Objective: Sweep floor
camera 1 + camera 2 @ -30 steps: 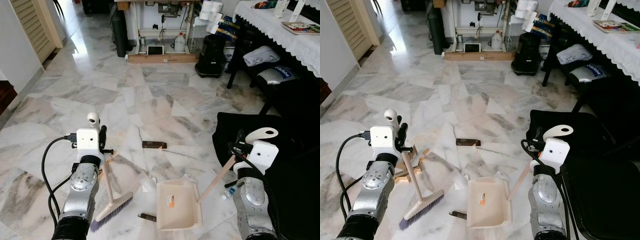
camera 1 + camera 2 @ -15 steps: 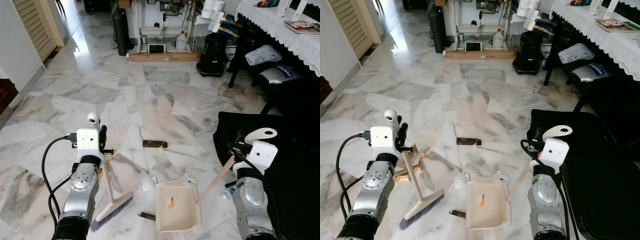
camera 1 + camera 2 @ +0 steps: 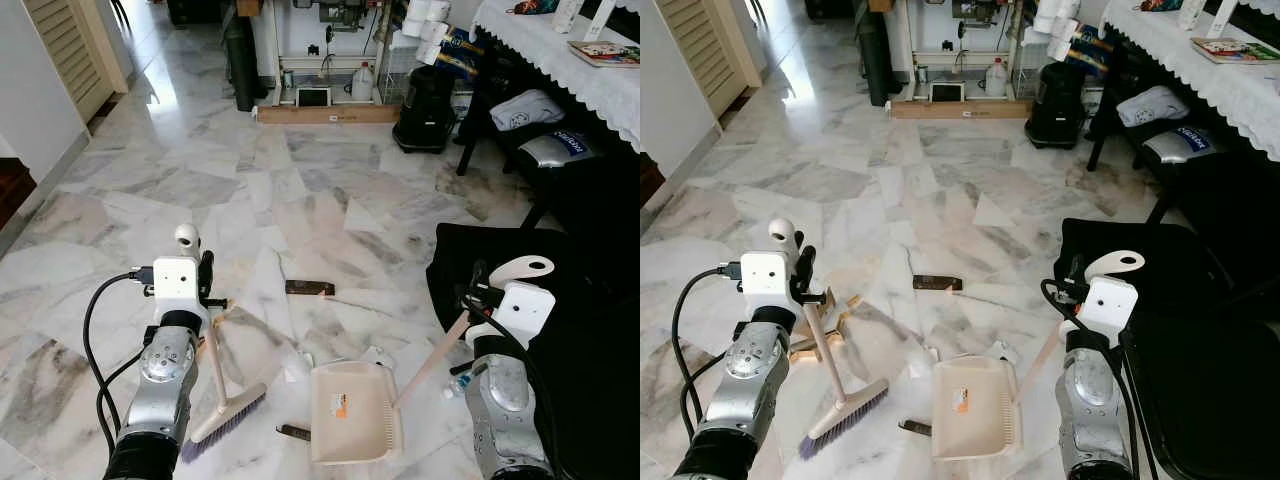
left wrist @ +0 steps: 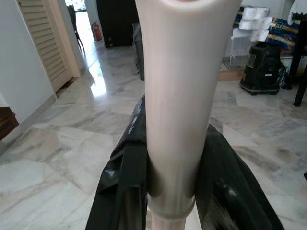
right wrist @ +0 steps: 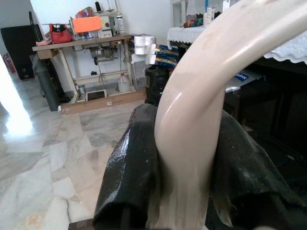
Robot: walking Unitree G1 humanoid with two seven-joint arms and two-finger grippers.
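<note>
Left gripper (image 4: 168,187) is clamped on the broom (image 3: 222,400) handle; right gripper (image 5: 184,191) is clamped on the dustpan (image 3: 355,412) handle. Both rest on the marble floor (image 3: 300,190), bristles near the pan. Advised: keep the pan's lip flat and draw litter in with short strokes. Count: one broom, one dustpan, two dark wrappers (image 3: 309,288), several paper scraps (image 3: 296,368).

Bright, even daylight; window glare on marble floor (image 3: 150,95) top left; head views sharp; wrist close-ups soft.
</note>
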